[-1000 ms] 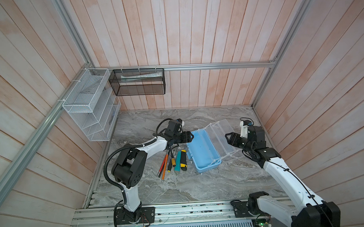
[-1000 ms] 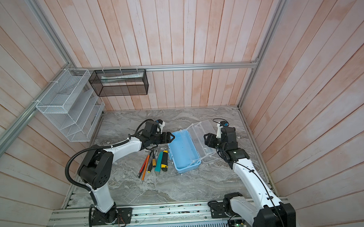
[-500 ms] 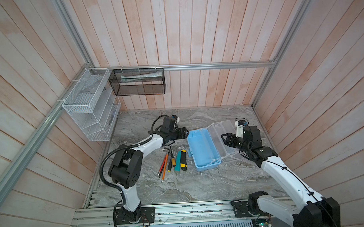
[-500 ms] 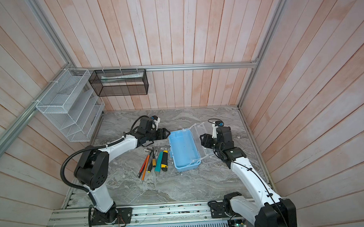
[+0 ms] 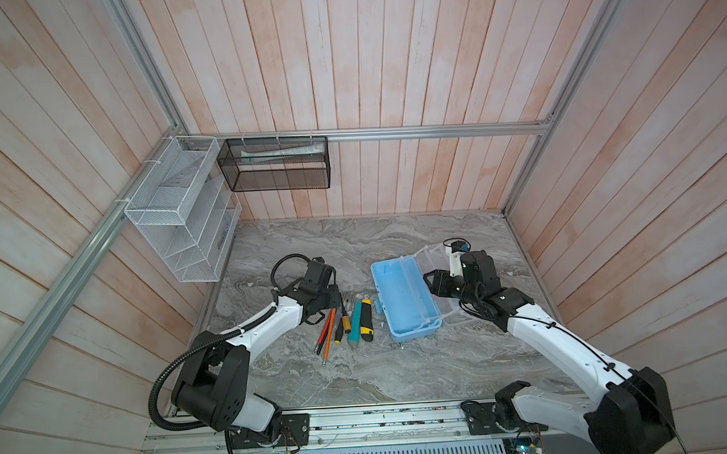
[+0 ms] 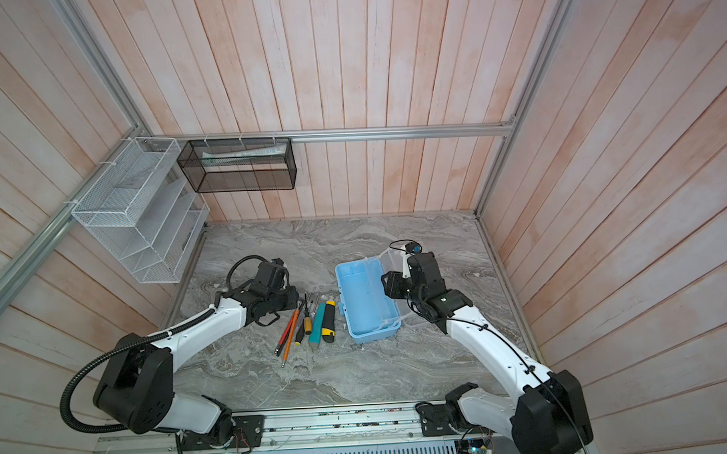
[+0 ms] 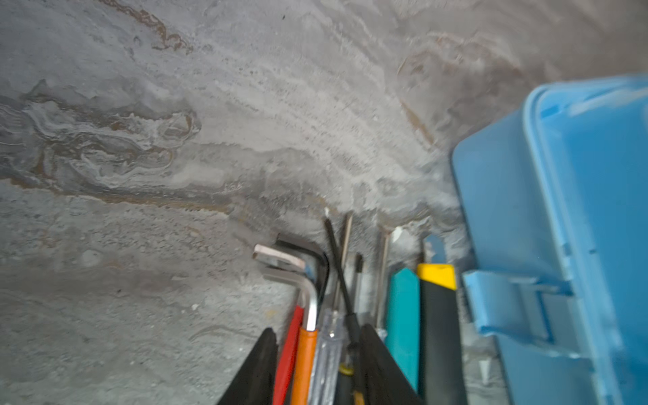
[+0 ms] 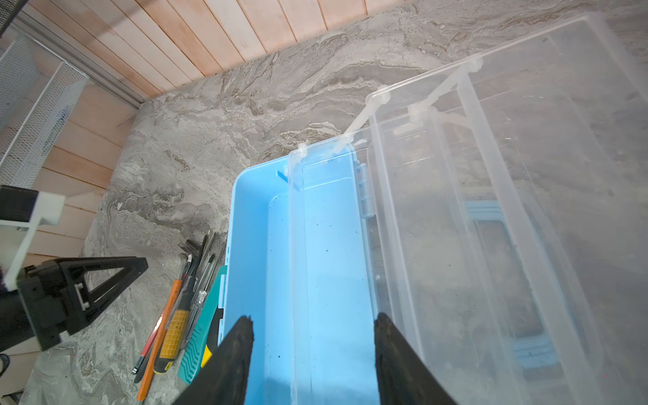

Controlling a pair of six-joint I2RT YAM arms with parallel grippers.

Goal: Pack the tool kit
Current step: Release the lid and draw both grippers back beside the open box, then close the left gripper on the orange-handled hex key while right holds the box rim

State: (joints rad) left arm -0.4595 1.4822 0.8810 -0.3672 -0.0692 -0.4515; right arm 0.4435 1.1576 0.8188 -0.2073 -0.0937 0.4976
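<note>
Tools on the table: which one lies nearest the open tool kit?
The black-and-yellow utility knife. It lies right alongside the light-blue tool kit, on its latch side, and the teal utility knife comes next, farther out.

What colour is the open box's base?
Light blue; the tool kit shows best from the right wrist.

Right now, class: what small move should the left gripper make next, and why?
Probably lower the left gripper toward the tools. Its fingers are still above the hex keys and screwdrivers lying on the table, and the tool kit beside them stands open, its blue base looking empty.
</note>
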